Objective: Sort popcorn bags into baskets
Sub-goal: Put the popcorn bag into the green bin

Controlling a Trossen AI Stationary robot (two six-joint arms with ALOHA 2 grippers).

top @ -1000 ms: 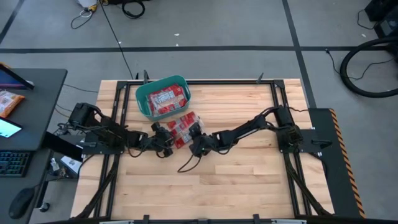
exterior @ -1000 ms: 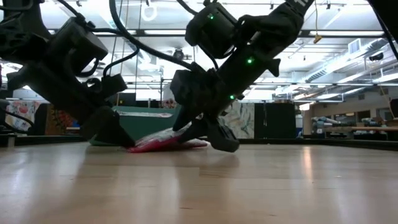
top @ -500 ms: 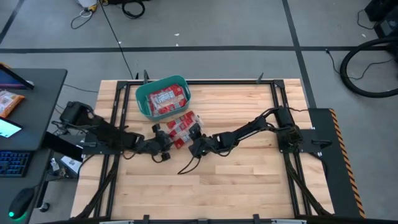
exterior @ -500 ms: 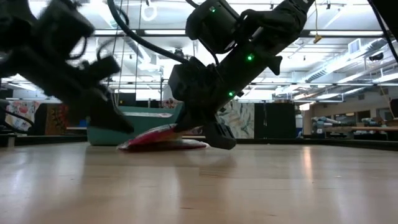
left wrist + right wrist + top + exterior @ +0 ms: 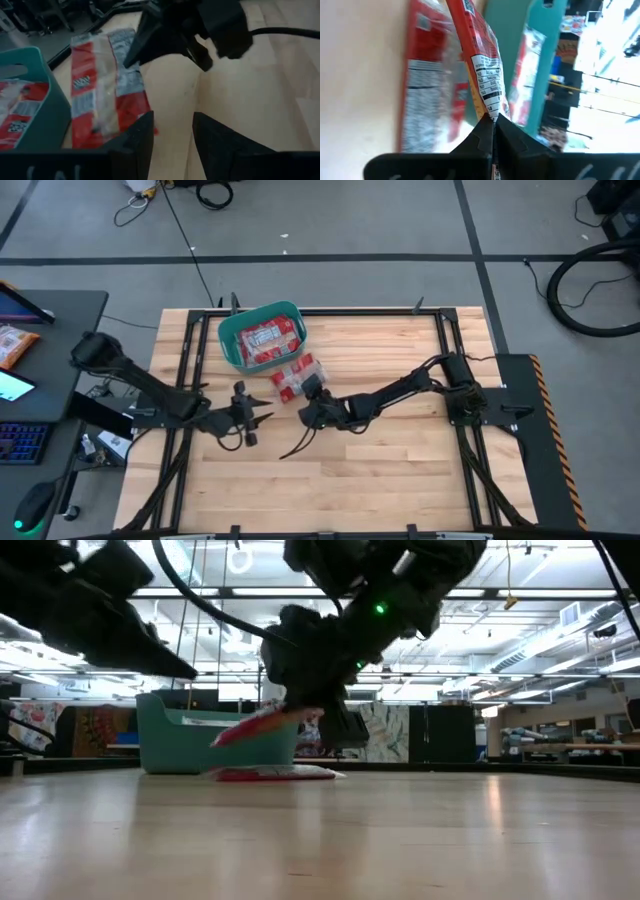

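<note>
A teal basket (image 5: 232,340) at the table's far left holds several red popcorn bags (image 5: 268,340). More red bags (image 5: 292,377) lie flat on the wood just near of it; one shows in the low view (image 5: 275,773). My right gripper (image 5: 311,391) is shut on one bag (image 5: 262,721), raised above the lying ones. My left gripper (image 5: 258,416) hovers open to the left and near side of the pile, its fingers (image 5: 145,137) apart with nothing between them. My right gripper pinches the raised bag by one end edge (image 5: 489,111) between its two fingertips. The fingers come from the table's right, slanting slightly down. The bag is lifted clear of the table, tilted, its free end (image 5: 220,738) sloping down toward the basket (image 5: 190,745).
The basket's wall (image 5: 45,110) stands close beside the bags on the table (image 5: 100,95). Bare wood stretches across the near half and right of the table (image 5: 400,470). A loose black cable (image 5: 300,442) trails under the right arm. A desk with a keyboard stands off the left edge.
My right gripper has shut on a bag's end and risen, lifting that bag from the pile until it hangs tilted clear of the table. My left gripper has drawn back from the pile toward the table's left and near edge and gone up, staying open.
</note>
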